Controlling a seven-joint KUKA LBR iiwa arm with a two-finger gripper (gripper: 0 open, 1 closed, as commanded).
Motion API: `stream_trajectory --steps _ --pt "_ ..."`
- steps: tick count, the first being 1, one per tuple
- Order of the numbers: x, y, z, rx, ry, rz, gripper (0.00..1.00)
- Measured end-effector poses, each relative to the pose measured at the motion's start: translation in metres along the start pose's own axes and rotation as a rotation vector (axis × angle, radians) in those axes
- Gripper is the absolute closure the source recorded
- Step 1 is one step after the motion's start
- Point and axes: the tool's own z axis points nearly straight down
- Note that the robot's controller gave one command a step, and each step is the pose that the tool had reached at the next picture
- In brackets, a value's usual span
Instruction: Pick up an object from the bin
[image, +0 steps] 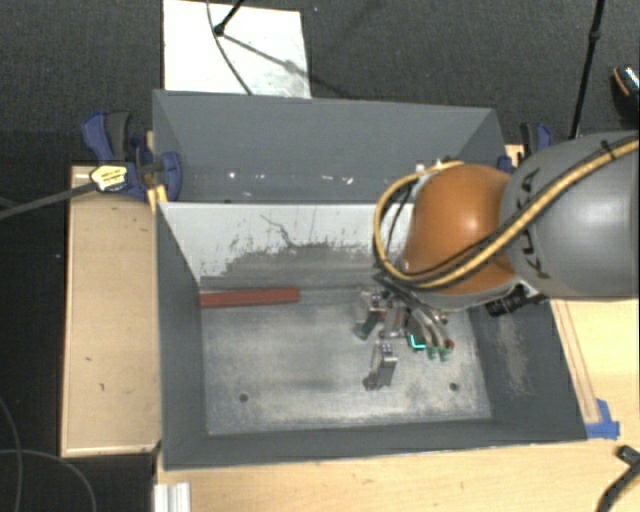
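1. The landmark is a flat red-brown bar (250, 297). It lies on the floor of the grey bin (185, 340), along the foot of the back wall and in the left half of that wall's length. Its whole length is in plain sight and nothing touches it.
2. The gripper (383, 362) hangs low over the bin floor, well apart from the bar, off the bar's right end and somewhat nearer the front wall than the bar is.
3. Whether the gripper is spread or pressed together cannot be told. It shows as a tangle of dark metal parts, and its upper half is tucked under the robot's wrist.
4. Whether it pinches anything cannot be told either. A small teal spot and a reddish spot sit among the metal on the side away from the bar, too small to say if they belong to the tool or to something else.
5. The orange cover (455, 230) on the wrist sits above the gripper and farther from the bar. It hides the right stretch of the back wall and the floor beneath it.
6. A yellow-and-black cable (395, 215) loops round the cover's side that faces the bar.
7. The grey arm (590, 240) runs off the picture's edge beyond the cover, hiding the bin's right rear corner.
8. The floor between the bar and the front wall shows pale scuffing and a few dark specks, too small to identify.
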Motion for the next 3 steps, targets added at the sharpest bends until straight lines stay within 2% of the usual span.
stream_trajectory --steps 1,2,3 --pt "-0.042 -0.035 0.083 0.001 -0.004 0.033 0.00" --pt "-0.063 -0.067 0.078 0.003 -0.011 -0.472 0.00" --pt "-0.063 -0.063 0.078 -0.002 -0.012 -0.471 1.00"
